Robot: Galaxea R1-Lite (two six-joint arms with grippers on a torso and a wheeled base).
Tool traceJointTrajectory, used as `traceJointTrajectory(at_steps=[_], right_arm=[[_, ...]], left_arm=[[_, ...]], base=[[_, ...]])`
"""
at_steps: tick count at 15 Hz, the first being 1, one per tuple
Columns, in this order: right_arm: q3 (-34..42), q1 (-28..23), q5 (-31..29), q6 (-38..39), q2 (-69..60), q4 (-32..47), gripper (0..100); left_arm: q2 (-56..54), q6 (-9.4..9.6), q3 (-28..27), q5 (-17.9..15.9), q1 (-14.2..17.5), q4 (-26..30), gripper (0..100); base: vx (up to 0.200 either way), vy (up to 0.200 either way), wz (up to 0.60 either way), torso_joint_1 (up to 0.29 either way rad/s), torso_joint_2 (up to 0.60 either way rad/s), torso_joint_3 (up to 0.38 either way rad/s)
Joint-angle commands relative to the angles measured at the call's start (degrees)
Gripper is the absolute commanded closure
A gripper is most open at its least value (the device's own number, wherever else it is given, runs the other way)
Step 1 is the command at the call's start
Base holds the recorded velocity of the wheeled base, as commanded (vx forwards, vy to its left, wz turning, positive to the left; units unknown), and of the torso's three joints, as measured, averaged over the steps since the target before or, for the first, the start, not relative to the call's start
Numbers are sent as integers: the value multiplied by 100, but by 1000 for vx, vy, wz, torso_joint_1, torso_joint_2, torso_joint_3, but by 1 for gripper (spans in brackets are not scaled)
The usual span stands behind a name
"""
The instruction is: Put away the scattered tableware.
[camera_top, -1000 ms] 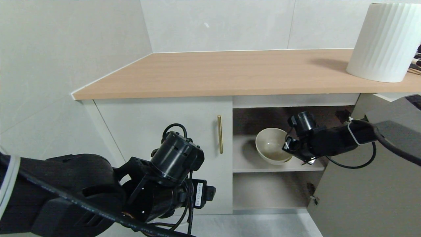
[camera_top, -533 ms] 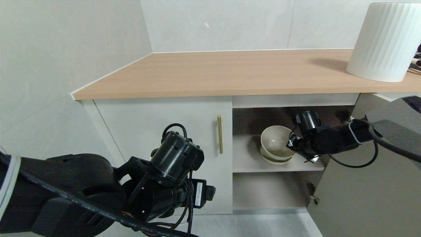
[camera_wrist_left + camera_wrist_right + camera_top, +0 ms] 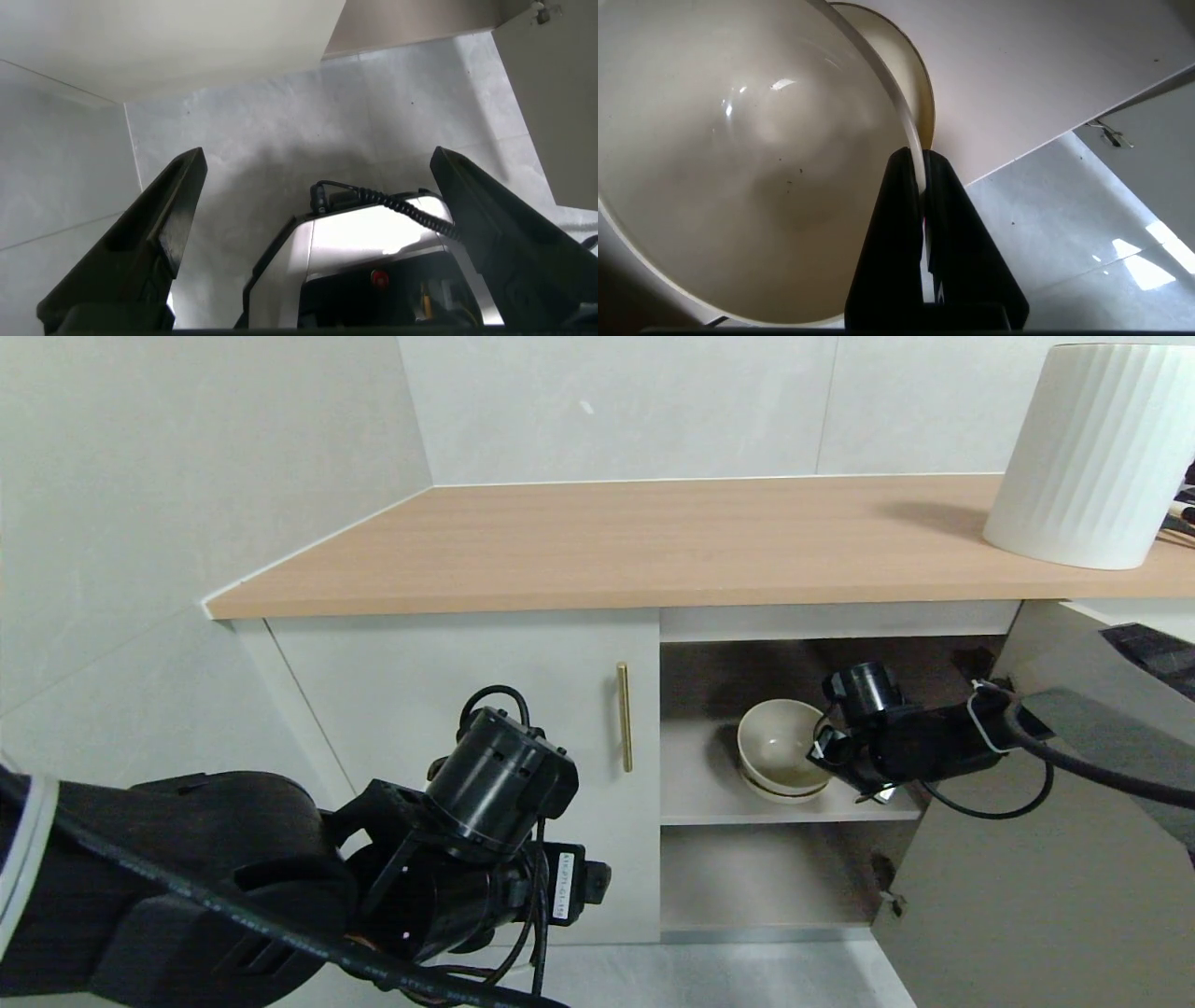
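Note:
A cream bowl (image 3: 777, 745) rests tilted inside a second, similar bowl (image 3: 786, 792) on the middle shelf (image 3: 700, 793) of the open cabinet. My right gripper (image 3: 823, 752) reaches into the cabinet and is shut on the upper bowl's rim on its right side. In the right wrist view the fingers (image 3: 906, 201) pinch the rim of the bowl (image 3: 757, 140), and the lower bowl's edge (image 3: 910, 70) shows behind it. My left gripper (image 3: 322, 252) hangs low in front of the closed cabinet door, open over the tiled floor with nothing between its fingers.
The left cabinet door with a brass handle (image 3: 625, 717) is closed. The right door (image 3: 1018, 868) stands swung open beside my right arm. A white ribbed container (image 3: 1092, 448) stands on the wooden countertop (image 3: 607, 551). A lower shelf (image 3: 756, 882) lies beneath.
My right gripper moved the bowl a little to the right and slightly down. The left arm has kept still.

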Motion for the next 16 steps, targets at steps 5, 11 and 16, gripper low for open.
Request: traceJointTrajectory(at_steps=[5,11,16], right_arm=[[-70,-49,-3,-2,105,1,100],[-96,-49,-3,-2,140,1,0],[-78,-49,6,-2,105,10,0]], left_arm=[[17,-3,-2,2,-1,-1,0],[26,-3,-2,2,-1,-1,0],[17,-3,-2,2,8,-1,0]], base=[[0,0,0,0,0,0],[0,0,0,0,0,0],[0,0,0,0,0,0]])
